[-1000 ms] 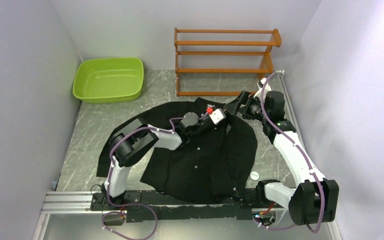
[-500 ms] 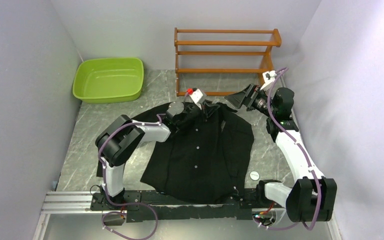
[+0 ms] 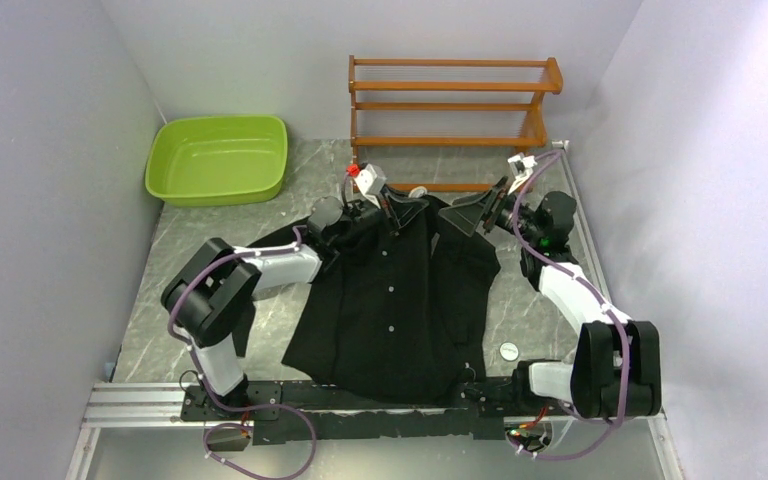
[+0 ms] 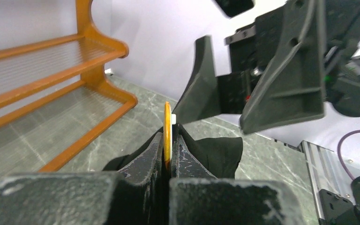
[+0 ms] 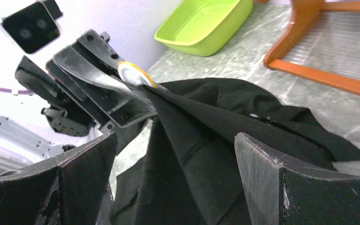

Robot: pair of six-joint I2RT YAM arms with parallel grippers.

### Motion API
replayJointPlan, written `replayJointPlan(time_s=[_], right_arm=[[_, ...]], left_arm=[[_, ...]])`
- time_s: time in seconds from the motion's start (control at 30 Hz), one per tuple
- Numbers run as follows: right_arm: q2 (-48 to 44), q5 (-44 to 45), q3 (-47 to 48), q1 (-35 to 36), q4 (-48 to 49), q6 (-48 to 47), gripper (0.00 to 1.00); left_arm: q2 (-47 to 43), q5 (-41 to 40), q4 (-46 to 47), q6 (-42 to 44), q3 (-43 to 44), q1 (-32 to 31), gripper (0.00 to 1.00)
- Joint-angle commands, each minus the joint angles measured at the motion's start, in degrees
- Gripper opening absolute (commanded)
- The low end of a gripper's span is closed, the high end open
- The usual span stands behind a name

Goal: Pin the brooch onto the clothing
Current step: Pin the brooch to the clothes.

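At the far left the green tub (image 3: pixel 218 160) plays no part. Next to it, at the shirt's collar end, the left claw (image 3: pixel 385 207) is clamped hard on the brooch (image 4: pixel 167 125), which stands on edge between the tips with its upper rim proud of them. The hold is thin, so any twist of the wrist or tug from the cloth could pop the disc out and drop it onto the surface (image 3: pixel 150 330) or into the folds. In the middle, the shirt (image 3: pixel 400 310) lies spread out, with a ridge of black cloth drawn up taut to those same tips. I cannot tell whether the cloth is pinched with the brooch or only draped against it. If it slips free, there will be no layer for the pin to go through. To the right, the right claw (image 5: pixel 173 140) faces the left one with its fingers wide apart and nothing between them. If it closes off line it could knock the brooch sideways or catch only fabric. The brooch sits in the left claw's tips, raised off the surface, just ahead of the right claw's open gap and a little above it, and does not touch the right claw.
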Motion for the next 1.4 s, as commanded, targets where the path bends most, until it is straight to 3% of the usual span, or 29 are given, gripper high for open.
replayJointPlan(time_s=[0.0,0.3,0.53,0.73,0.93,1.0,1.17,1.37], right_arm=[[2.23,-6.26,2.24,3.00,9.42,0.10,1.00],[-0.56,-8.72,5.81,8.53,9.86,-4.50,0.93],[-0.77,-7.44,5.63,8.24,14.13,-1.93,0.88],[2.63,-9.43,4.75,6.65,33.12,10.98,0.86],[13.30,-12.15,9.02,5.27,60.12,34.34,0.71],[15.70,-12.89,10.60,5.46,60.98,36.68,0.69],[14.78,-13.36,9.52,7.56,57.89,32.86,0.74],[17.62,-14.19,11.38,9.93,60.98,36.17,0.61]], left_arm=[[-5.30,2.12,2.65,-0.93,-0.78,-0.09,0.03],[-8.89,4.83,3.22,-1.72,-3.01,-0.14,0.03],[-10.95,6.28,4.11,-2.35,-4.09,-0.09,0.03],[-12.88,7.15,5.19,-3.01,-5.20,-0.09,0.03],[-15.07,7.75,5.56,-3.22,-5.76,-0.07,0.03],[-15.76,7.82,5.71,-3.19,-5.89,-0.09,0.03],[-16.87,8.11,4.99,-2.77,-5.92,-0.09,0.03],[-16.99,8.62,5.58,-3.54,-5.81,-0.07,0.03]])
